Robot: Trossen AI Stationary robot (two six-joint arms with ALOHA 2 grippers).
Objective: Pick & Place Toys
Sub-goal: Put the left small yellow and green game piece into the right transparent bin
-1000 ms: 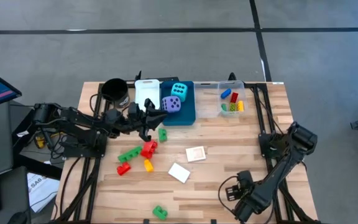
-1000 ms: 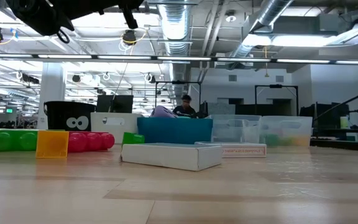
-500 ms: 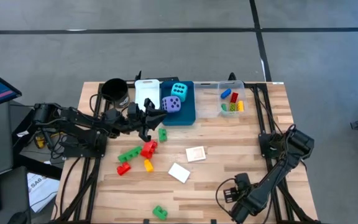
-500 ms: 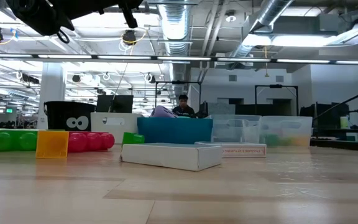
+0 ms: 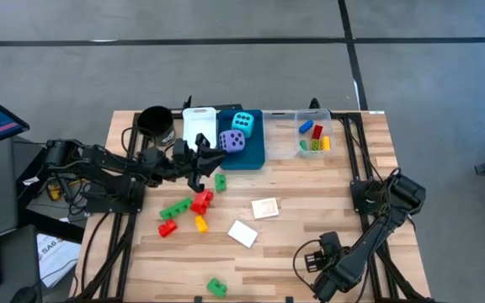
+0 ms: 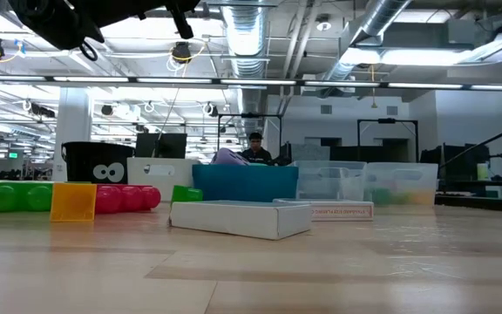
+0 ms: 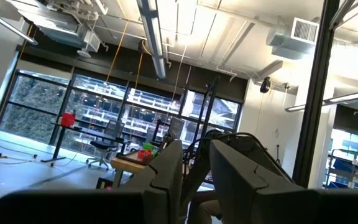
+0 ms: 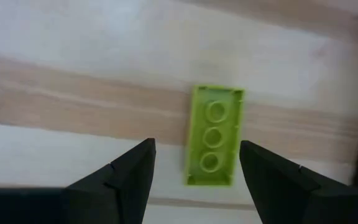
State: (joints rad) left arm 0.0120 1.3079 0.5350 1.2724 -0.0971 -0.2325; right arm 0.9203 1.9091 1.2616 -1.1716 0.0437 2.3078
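Right gripper (image 8: pixel 194 168) jaws stand apart over the lime brick (image 8: pixel 214 135); off-centre closing could knock it away.

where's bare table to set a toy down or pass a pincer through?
Free: the wood between the white cards and the table's right edge, below the clear bin. Also the front-left corner, left of the lone green brick. Crowded: the brick cluster under the left pincer, and the back row of bins.
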